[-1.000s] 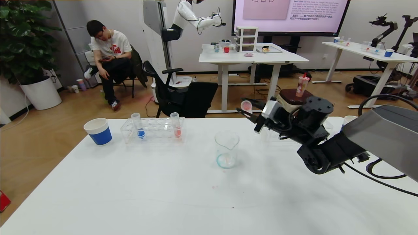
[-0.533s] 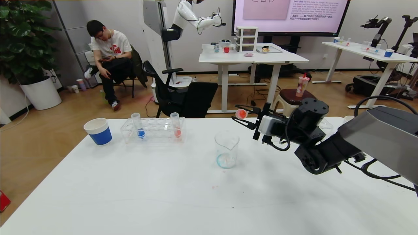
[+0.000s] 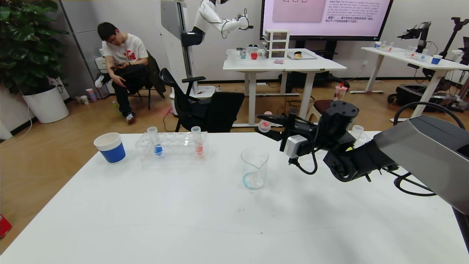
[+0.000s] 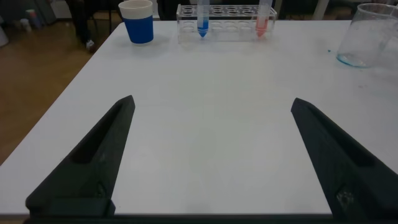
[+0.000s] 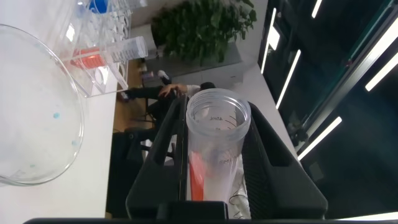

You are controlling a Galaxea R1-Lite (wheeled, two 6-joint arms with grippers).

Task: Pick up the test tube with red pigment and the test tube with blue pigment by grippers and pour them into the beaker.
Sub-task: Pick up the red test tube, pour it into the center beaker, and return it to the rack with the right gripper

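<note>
My right gripper (image 3: 266,124) is shut on a test tube with red pigment (image 3: 264,127), held tipped on its side above and just right of the beaker (image 3: 254,168). In the right wrist view the tube (image 5: 214,149) sits between the black fingers with a red streak along its wall, and the beaker rim (image 5: 73,102) is beside it. A test tube with blue pigment (image 3: 155,141) and a second red one (image 3: 198,140) stand in the clear rack (image 3: 172,146). My left gripper (image 4: 212,103) is open and empty, low over the near table, out of the head view.
A blue-and-white paper cup (image 3: 110,147) stands left of the rack. Another clear tube (image 3: 357,130) stands behind my right arm at the table's far right. A black chair (image 3: 205,106) is beyond the far edge. Small pink drops (image 3: 240,210) mark the table.
My right gripper has rolled its wrist and moved left with the red tube, tipping it further over, closer to above the beaker. The rack tubes have not moved.
</note>
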